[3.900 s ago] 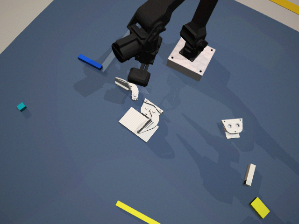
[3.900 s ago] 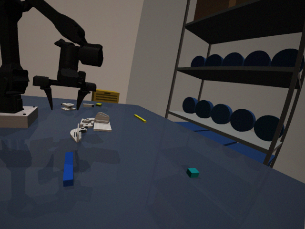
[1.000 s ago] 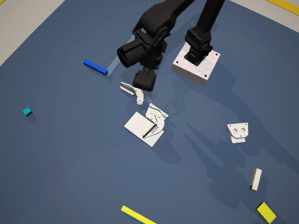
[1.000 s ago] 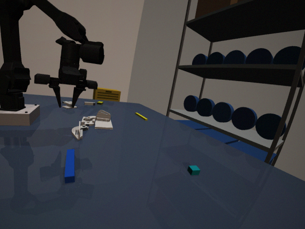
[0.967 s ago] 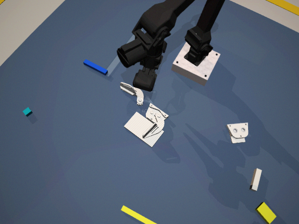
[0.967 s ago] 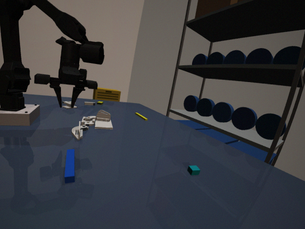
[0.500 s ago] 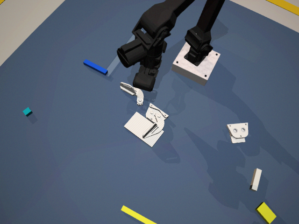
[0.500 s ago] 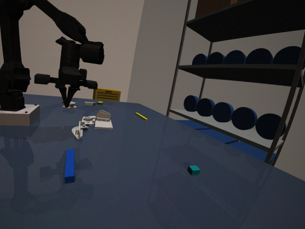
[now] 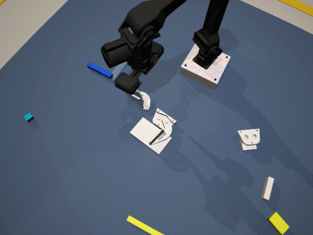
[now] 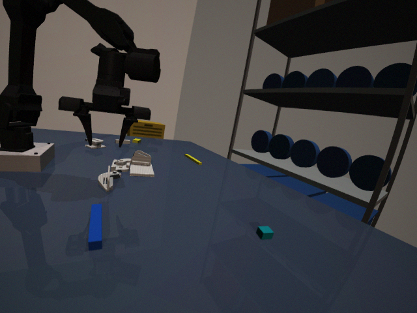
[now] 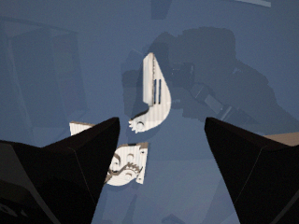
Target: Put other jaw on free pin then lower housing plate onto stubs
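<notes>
The loose white jaw (image 9: 147,98) (image 10: 105,182) (image 11: 163,105) lies on the table, its toothed end towards the white base (image 9: 154,120) (image 11: 143,156), apart from it. The other jaw (image 9: 167,132) sits on the base; which round boss is the free pin is too small to tell. The housing plate (image 9: 250,135) (image 10: 95,143), with two round holes, lies far off on the right in the top view. My gripper (image 10: 105,145) (image 11: 163,123) is open and empty, above the table. In the wrist view the loose jaw lies just beyond the fingertips; in the top view the fingertips are hidden.
A ribbed flat white plate (image 9: 144,127) (image 10: 142,170) adjoins the base. A blue bar (image 9: 100,70) (image 10: 95,223), teal cube (image 9: 28,116) (image 10: 264,232), white block (image 9: 267,188), yellow block (image 9: 278,223) and yellow bar (image 9: 144,224) (image 10: 193,158) lie around. The arm's pedestal (image 9: 197,76) stands behind.
</notes>
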Controlling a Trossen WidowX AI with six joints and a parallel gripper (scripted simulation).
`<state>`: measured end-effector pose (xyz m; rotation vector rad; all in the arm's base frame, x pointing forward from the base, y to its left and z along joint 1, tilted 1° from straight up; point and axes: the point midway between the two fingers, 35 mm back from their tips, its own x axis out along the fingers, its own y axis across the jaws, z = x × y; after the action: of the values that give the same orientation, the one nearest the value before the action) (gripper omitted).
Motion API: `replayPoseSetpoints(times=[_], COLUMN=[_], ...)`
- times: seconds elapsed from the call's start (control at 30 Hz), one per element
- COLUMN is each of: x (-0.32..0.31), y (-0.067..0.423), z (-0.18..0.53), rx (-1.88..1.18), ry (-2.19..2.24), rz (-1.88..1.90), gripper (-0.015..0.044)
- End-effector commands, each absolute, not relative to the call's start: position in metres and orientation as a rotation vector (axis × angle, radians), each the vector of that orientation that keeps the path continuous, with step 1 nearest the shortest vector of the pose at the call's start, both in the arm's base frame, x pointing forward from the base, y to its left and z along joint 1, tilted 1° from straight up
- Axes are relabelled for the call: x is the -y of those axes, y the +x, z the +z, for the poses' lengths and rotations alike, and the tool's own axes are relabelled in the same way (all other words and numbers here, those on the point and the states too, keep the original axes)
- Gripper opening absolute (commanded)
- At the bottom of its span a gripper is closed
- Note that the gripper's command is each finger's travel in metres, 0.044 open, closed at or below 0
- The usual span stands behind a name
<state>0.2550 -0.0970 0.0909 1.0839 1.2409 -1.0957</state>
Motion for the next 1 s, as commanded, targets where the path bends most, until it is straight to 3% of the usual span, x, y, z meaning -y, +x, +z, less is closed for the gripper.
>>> replayPoseSetpoints(times=[0.0,0.07,0.2,0.97], x=[0.100,0.100,0.101,0.102], y=[0.258,0.258,0.259,0.260], z=[0.091,0.088,0.053,0.023], rx=[-1.238,-1.238,-1.238,-1.238], ry=[1.106,1.106,1.106,1.106], rz=[-1.122,-1.122,-1.122,-1.122], gripper=[0.0394,0.0440,0.0440,0.0440])
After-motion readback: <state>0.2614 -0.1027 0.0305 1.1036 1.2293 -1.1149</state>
